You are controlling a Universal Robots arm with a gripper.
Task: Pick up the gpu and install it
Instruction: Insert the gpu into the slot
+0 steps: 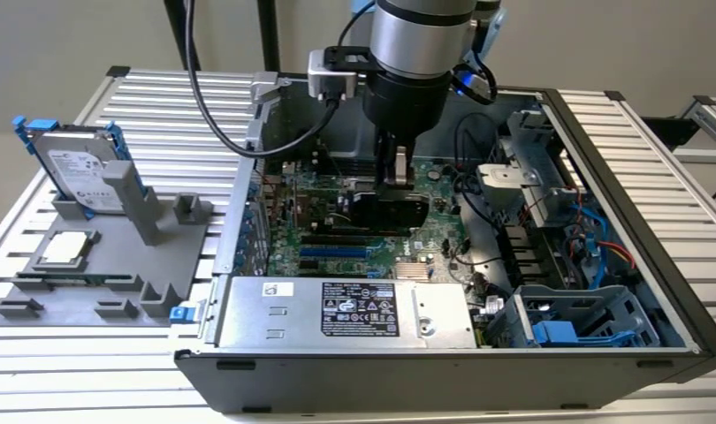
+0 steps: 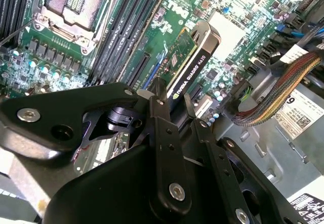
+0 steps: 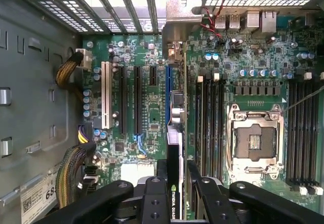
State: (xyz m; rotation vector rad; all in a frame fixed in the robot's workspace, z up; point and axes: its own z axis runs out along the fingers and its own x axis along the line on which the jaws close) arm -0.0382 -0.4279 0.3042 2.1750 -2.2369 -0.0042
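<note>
Your gripper (image 1: 396, 181) is clenched on the gpu (image 1: 388, 210); in both wrist views its black fingers (image 3: 163, 193) pinch the card's upper edge from either side. You hold the gpu (image 2: 195, 62) on edge, black cover on one face and green board on the other, directly over the motherboard (image 1: 334, 230) inside the open computer case (image 1: 641, 238). In the first wrist view the gpu (image 3: 174, 148) lines up with the blue expansion slot (image 3: 167, 95) on the motherboard, its silver bracket (image 3: 182, 16) toward the case's rear slot openings. Whether the card's edge is fully seated in that slot cannot be determined.

On the motherboard, the open CPU socket (image 3: 253, 143) sits beyond the memory slots (image 3: 210, 122) from the gpu. The power supply (image 1: 346, 314) lies along the motherboard's near edge in the exterior view.

Outside the case, well apart from the motherboard on the exterior view's left, a grey fixture tray (image 1: 122, 265) holds an upright hard drive (image 1: 81, 168) and a square CPU chip (image 1: 65, 249).
</note>
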